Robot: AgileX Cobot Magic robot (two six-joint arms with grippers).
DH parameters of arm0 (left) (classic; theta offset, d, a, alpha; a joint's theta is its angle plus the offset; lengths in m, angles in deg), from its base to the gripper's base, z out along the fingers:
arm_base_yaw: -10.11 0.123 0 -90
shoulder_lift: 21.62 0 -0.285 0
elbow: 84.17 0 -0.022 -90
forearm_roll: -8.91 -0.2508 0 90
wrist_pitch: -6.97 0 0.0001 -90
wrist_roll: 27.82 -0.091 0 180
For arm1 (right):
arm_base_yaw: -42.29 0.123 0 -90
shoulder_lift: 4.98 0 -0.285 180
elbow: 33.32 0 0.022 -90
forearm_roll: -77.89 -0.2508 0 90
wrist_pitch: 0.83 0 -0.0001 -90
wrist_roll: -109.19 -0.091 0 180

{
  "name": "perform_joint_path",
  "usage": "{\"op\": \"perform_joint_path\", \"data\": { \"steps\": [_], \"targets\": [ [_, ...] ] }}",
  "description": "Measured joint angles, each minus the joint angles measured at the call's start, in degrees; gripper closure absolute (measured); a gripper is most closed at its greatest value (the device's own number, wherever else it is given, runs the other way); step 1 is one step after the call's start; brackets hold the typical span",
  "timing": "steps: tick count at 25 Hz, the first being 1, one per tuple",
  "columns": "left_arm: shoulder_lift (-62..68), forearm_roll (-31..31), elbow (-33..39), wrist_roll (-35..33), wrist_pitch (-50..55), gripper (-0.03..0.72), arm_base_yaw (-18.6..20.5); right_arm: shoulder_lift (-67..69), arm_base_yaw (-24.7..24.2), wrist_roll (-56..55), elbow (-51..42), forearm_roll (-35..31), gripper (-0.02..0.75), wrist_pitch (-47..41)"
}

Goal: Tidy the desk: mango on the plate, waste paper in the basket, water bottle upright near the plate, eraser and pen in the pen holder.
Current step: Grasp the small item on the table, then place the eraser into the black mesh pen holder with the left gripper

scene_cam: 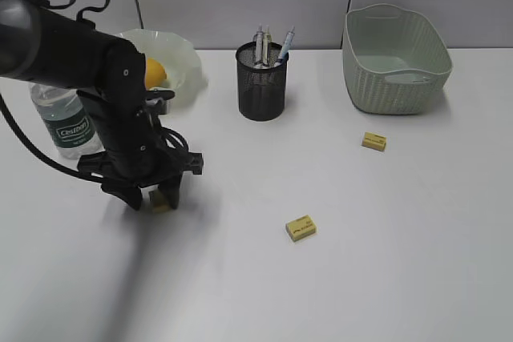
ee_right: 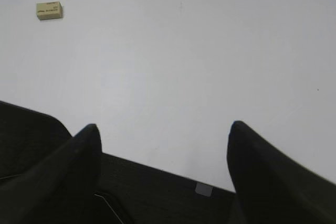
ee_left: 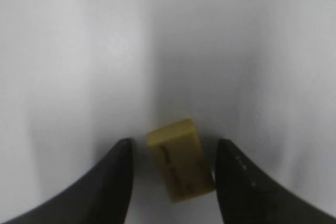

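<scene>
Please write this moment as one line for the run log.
left gripper: open, astride yellow eraser on desk | right gripper: open, empty | mango: in plate | water bottle: upright

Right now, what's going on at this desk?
The left gripper is down on the desk, open around a yellow eraser, not yet closed. Two more erasers lie loose. The mango is on the plate, pens stand in the pen holder, the water bottle is upright. The right gripper hangs open.
</scene>
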Motion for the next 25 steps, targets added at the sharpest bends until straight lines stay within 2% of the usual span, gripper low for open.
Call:
{"op": "perform_joint_path", "data": {
  "steps": [4, 6, 10, 13, 19, 25],
  "targets": [
    [0.1, -0.4, 0.0, 0.0, 0.2, 0.441, 0.1, 0.0, 0.0, 0.0, 0.0, 0.0, 0.153, 0.0],
    [0.1, -0.4, 0.0, 0.0, 0.2, 0.482, 0.1, 0.0, 0.0, 0.0, 0.0, 0.0, 0.153, 0.0],
    [0.5, -0.4, -1.2, 0.0, 1.0, 0.484, 0.1, 0.0, 0.0, 0.0, 0.0, 0.0, 0.153, 0.0],
    [1.0, -0.4, -4.9, -0.2, 2.9, 0.484, 0.0, 0.0, 0.0, 0.0, 0.0, 0.0, 0.153, 0.0],
    [1.0, -0.8, -18.4, -1.5, 8.0, 0.484, 0.0, 0.0, 0.0, 0.0, 0.0, 0.0, 0.153, 0.0],
    [1.0, -1.7, -33.6, -1.6, 8.2, 0.484, 0.0, 0.0, 0.0, 0.0, 0.0, 0.0, 0.153, 0.0]
  ]
}}
